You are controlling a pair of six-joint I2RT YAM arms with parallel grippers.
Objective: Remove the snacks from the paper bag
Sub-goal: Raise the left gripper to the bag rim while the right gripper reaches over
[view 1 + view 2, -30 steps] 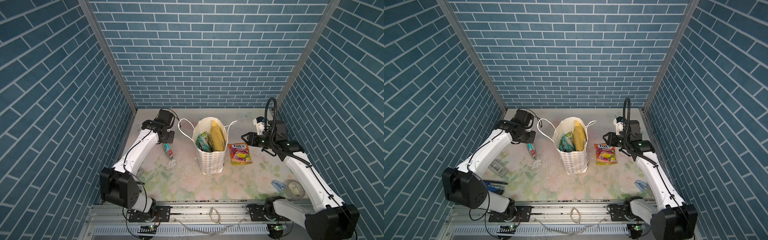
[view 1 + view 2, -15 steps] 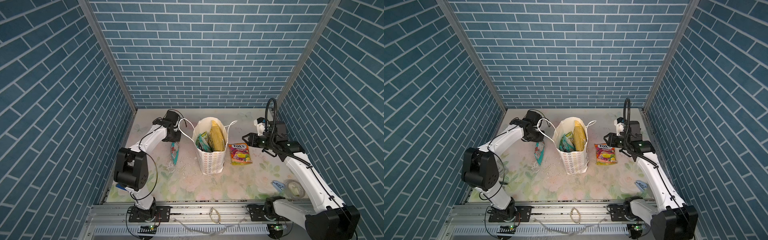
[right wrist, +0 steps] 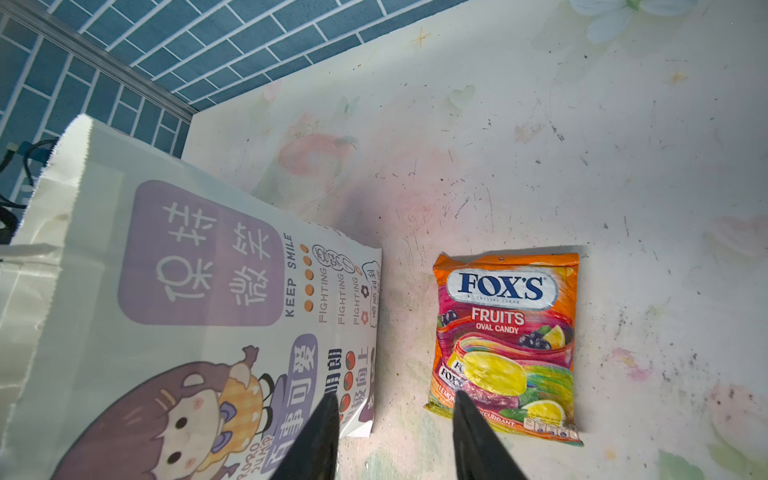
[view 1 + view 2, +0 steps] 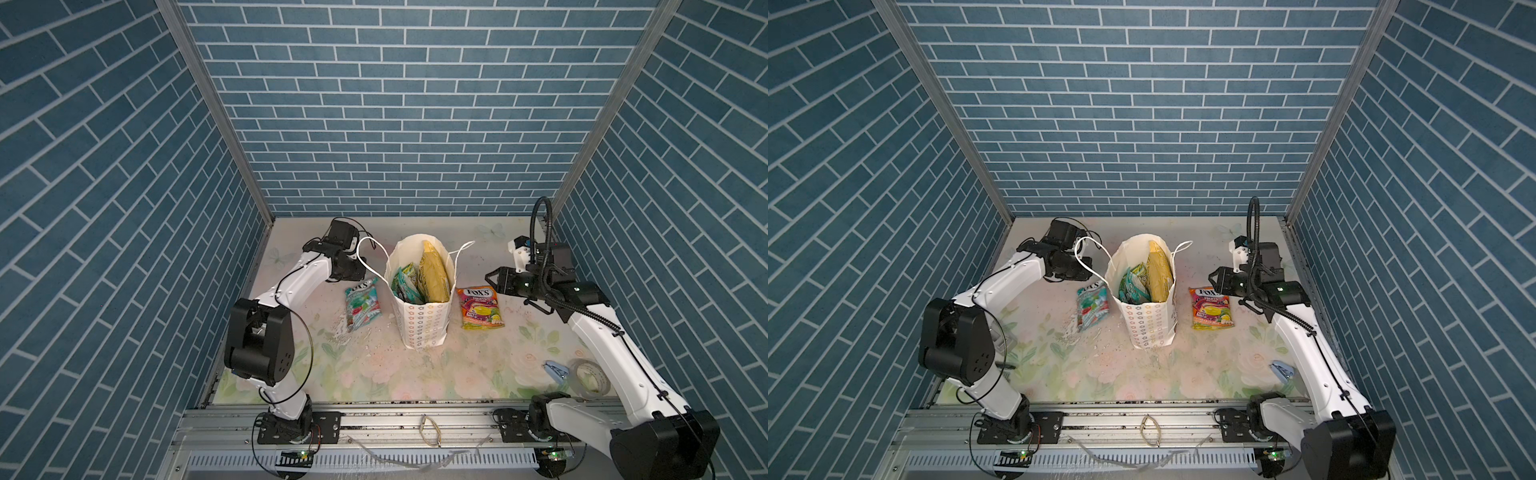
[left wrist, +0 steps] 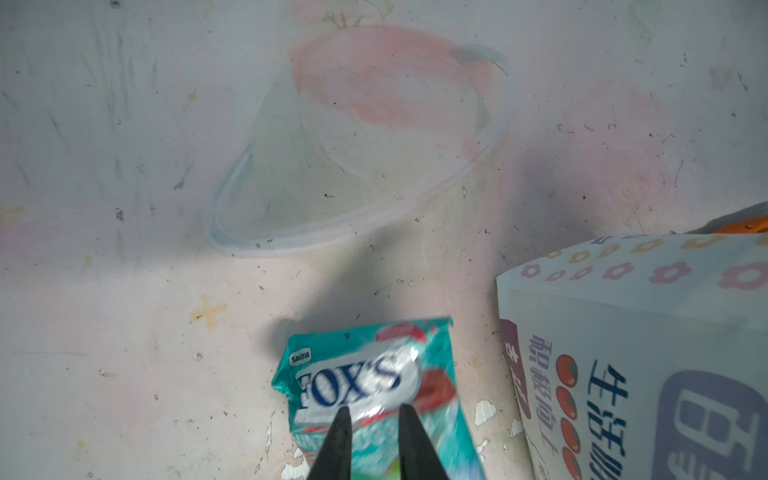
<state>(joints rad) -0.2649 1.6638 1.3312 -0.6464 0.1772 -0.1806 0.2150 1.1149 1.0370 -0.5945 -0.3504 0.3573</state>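
Standing upright on the table (image 4: 374, 374), paper bag (image 4: 422, 328) held the yellow chips bag (image 4: 434, 274) and green pouches (image 4: 405, 286), teal pouch (image 4: 363, 303) was still tipping down beside it — left jaws narrowly parted over it, gripping nothing, orange pouch (image 4: 480, 307) lay opposite, right jaws half-spread, empty.

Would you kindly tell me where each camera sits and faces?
Top views: high in front, looking down at the table and paper bag; left arm and right arm show.
Left wrist: on left arm, looking past left claw at teal pouch.
Right wrist: on right arm, looking past right claw at orange pouch.
Shared: the paper bag, in all.
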